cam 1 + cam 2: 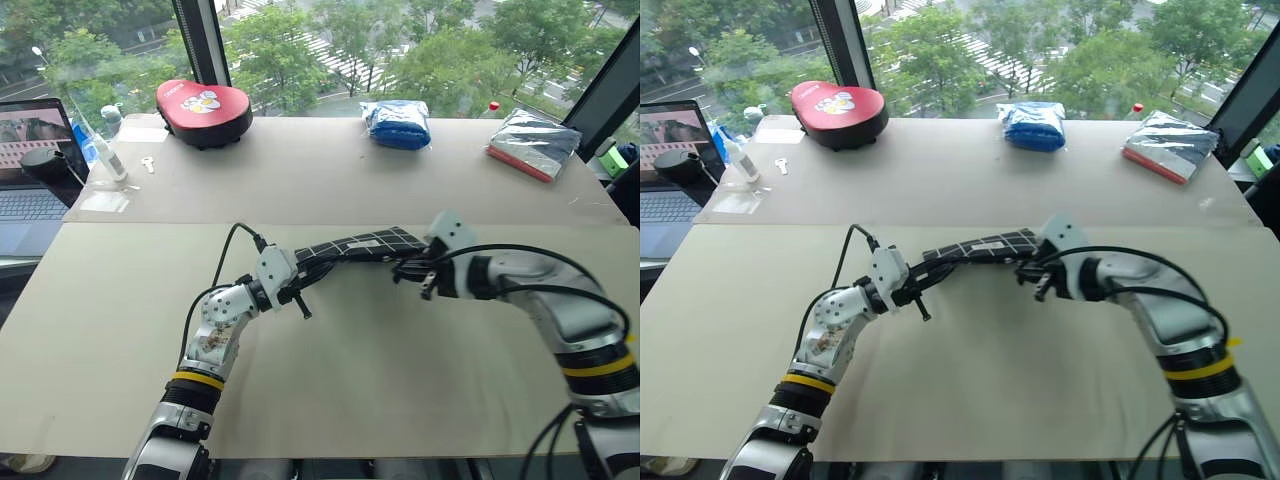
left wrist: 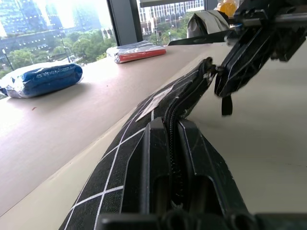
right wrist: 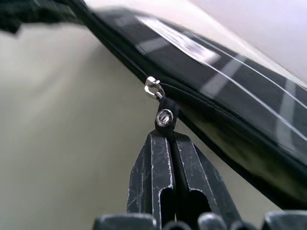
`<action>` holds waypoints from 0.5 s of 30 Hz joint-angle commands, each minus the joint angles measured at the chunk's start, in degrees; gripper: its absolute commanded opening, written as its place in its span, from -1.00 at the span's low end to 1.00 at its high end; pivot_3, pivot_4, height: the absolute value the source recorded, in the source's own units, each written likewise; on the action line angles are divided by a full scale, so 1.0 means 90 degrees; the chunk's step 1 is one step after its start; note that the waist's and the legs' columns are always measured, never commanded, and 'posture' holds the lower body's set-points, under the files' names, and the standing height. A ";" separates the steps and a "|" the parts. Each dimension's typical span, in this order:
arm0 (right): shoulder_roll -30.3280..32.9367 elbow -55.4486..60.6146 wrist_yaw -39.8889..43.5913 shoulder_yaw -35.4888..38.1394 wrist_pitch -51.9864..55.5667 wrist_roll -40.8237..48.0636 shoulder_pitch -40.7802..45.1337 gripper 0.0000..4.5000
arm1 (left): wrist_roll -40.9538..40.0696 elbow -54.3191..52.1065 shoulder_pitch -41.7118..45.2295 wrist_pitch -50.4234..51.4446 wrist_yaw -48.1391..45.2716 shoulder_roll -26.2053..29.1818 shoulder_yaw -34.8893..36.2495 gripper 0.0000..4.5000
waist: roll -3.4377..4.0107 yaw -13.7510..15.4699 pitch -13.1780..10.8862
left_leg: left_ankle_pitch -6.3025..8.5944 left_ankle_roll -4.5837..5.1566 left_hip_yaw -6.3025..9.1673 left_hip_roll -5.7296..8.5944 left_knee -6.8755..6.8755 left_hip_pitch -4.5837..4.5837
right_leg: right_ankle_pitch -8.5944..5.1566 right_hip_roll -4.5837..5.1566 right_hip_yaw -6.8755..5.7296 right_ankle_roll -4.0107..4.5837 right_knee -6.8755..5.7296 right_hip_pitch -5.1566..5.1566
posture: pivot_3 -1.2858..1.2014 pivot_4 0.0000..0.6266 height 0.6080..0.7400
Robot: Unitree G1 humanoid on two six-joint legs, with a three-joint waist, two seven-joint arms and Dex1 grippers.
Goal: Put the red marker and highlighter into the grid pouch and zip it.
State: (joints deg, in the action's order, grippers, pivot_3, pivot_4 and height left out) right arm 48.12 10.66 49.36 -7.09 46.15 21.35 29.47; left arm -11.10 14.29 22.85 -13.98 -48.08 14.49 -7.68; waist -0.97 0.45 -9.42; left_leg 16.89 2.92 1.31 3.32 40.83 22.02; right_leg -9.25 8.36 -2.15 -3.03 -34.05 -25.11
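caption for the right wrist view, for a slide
Right gripper shut on the zipper pull cord, drawing along the edge of the grid pouch.

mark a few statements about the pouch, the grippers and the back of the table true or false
1. The left gripper is shut on one end of the grid pouch. True.
2. The right gripper is open and clear of the pouch. False: it is shut on the zipper pull cord.
3. The pouch lies flat on the table. False: it is held up between the two grippers.
4. A red oval case sits at the back of the table. True.
5. The blue packet rests on the pouch. False: it lies apart, near the window.
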 commanded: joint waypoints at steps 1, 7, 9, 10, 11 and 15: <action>0.0569 -0.0095 0.0416 0.0411 -0.0355 -0.0113 -0.0008 -0.98 | -0.0016 -0.0113 0.0049 -0.0122 0.0049 -0.0003 0.0057 -1.00 | 0.0000 -0.0020 0.0000 | 0.0000 0.0001 -0.0002 -0.0005 0.0000 -0.0001 | 0.0000 0.0000 0.0000 0.0000 0.0001 -0.0001 | 0.03 -0.52 1.00; 0.0892 -0.0559 0.0482 0.0483 -0.0645 -0.0326 -0.0140 -0.98 | -0.0013 -0.0056 0.0075 -0.0151 0.0034 -0.0024 0.0036 -1.00 | -0.0001 0.0000 -0.0001 | 0.0016 0.0028 -0.0002 -0.0013 0.0004 -0.0002 | 0.0000 0.0000 0.0002 0.0000 0.0003 0.0000 | 0.03 -0.52 1.00; 0.0877 -0.0714 0.0459 0.0542 -0.0755 -0.0385 -0.0163 -0.98 | -0.0020 -0.0059 0.0067 -0.0152 0.0021 -0.0015 0.0039 -1.00 | -0.0001 0.0008 0.0000 | 0.0015 0.0027 -0.0003 -0.0012 0.0004 -0.0001 | 0.0000 0.0001 0.0003 0.0000 0.0003 -0.0001 | 0.03 -0.52 1.00; 0.0831 -0.0846 0.0379 0.0588 -0.0774 -0.0420 -0.0124 -0.98 | -0.0024 -0.0057 0.0067 -0.0151 0.0016 -0.0011 0.0040 -1.00 | -0.0001 0.0011 -0.0001 | 0.0014 0.0025 -0.0003 -0.0013 0.0004 -0.0001 | 0.0000 0.0001 0.0003 0.0000 0.0003 -0.0001 | 0.03 -0.52 1.00; 0.0791 -0.0967 0.0289 0.0629 -0.0775 -0.0457 -0.0089 -0.98 | -0.0025 -0.0065 0.0058 -0.0153 0.0011 -0.0006 0.0040 -1.00 | -0.0001 0.0015 -0.0001 | 0.0013 0.0023 -0.0003 -0.0013 0.0004 -0.0001 | 0.0000 0.0001 0.0003 0.0000 0.0003 -0.0001 | 0.03 -0.52 1.00; 0.0745 -0.1303 0.0126 0.0676 -0.0893 -0.0582 -0.0022 -0.98 | -0.0030 -0.0058 0.0059 -0.0160 -0.0003 0.0007 0.0047 -1.00 | -0.0001 0.0023 -0.0001 | 0.0000 0.0000 -0.0003 -0.0012 0.0005 0.0000 | 0.0000 0.0002 0.0003 0.0000 0.0004 -0.0001 | 0.03 -0.52 1.00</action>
State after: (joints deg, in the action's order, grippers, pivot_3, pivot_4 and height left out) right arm 54.05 0.30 52.01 -3.90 39.13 17.94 28.38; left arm -11.09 14.40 22.96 -14.26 -48.36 13.99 -8.45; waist -0.98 0.65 -9.42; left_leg 16.89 2.92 1.28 3.21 40.87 22.02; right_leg -9.25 8.37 -2.12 -3.03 -34.01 -25.12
